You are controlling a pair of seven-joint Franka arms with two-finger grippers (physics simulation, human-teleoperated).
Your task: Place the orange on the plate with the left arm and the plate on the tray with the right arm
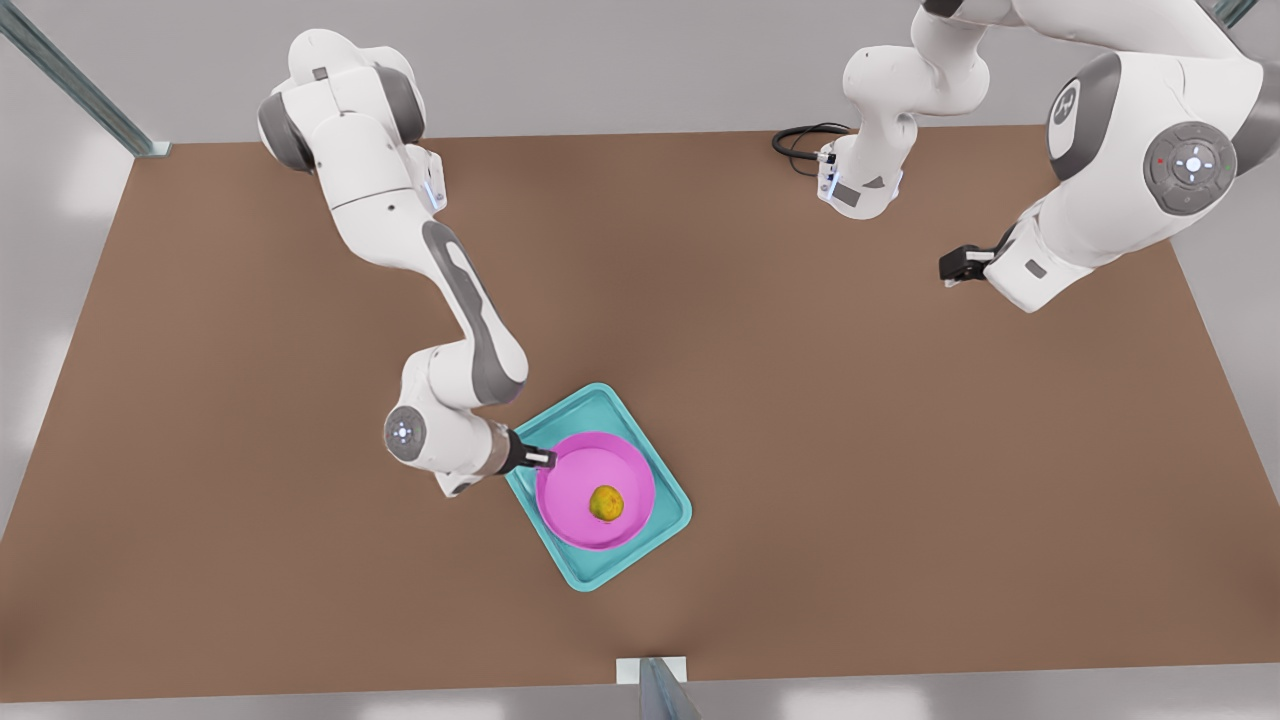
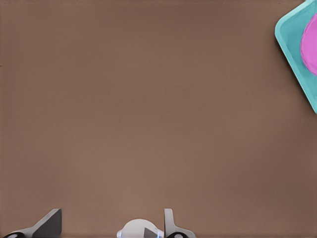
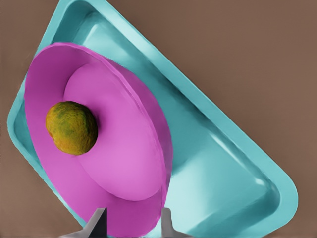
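Even, bright, diffuse light fills the rendered scene, casting only faint soft shadows on the brown table (image 1: 800,420), with pale sheen on the tray (image 3: 233,168) and no noticeable blur.

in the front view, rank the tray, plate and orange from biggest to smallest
1. tray, largest; its rim shows on all sides of the plate.
2. plate, sitting inside the tray.
3. orange, smallest by far, resting on the plate.
All three are stacked together, so nearness barely affects this.
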